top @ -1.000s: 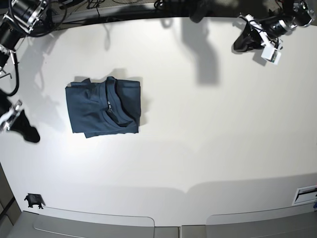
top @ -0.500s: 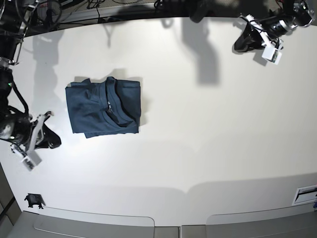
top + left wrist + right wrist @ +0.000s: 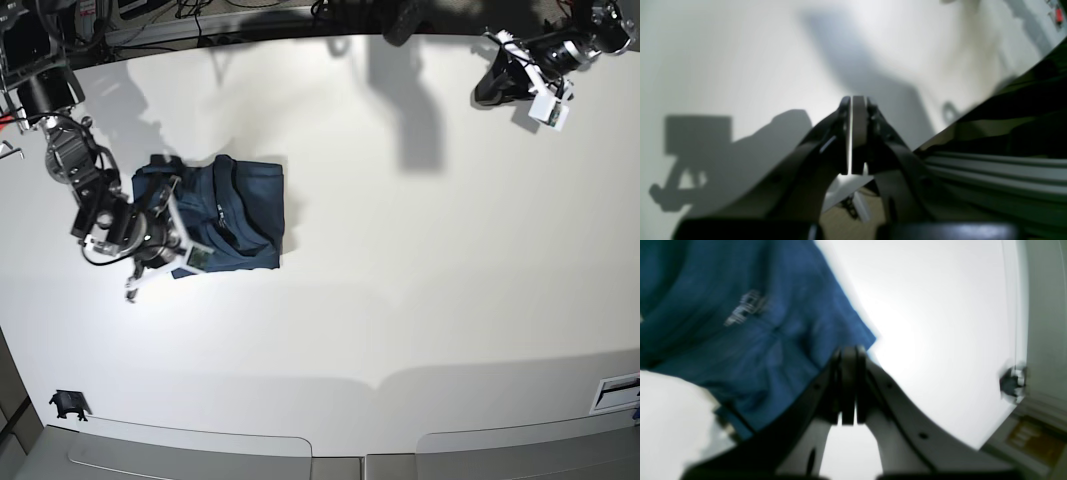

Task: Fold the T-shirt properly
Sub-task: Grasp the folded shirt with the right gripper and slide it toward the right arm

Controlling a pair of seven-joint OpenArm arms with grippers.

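The dark teal-blue T-shirt (image 3: 230,210) lies folded into a rough square on the white table (image 3: 420,280), left of centre. In the right wrist view the T-shirt (image 3: 740,323) fills the upper left, blurred. My right gripper (image 3: 848,351) is shut and empty, high above the shirt's edge near a corner. In the base view the right gripper (image 3: 160,245) is over the shirt's lower left part. My left gripper (image 3: 487,92) is shut and empty at the table's far right corner, well away from the shirt; in the left wrist view the left gripper (image 3: 851,100) hangs over bare table.
A small black clip (image 3: 68,403) sits at the front left corner; it also shows in the right wrist view (image 3: 1012,385). A white label (image 3: 615,392) lies at the front right edge. Dark cables and rails (image 3: 1007,140) run behind the table's back edge.
My right arm has swung in from the table's left edge to the shirt's lower left part, gripper still shut. The shirt and the left arm have not moved.
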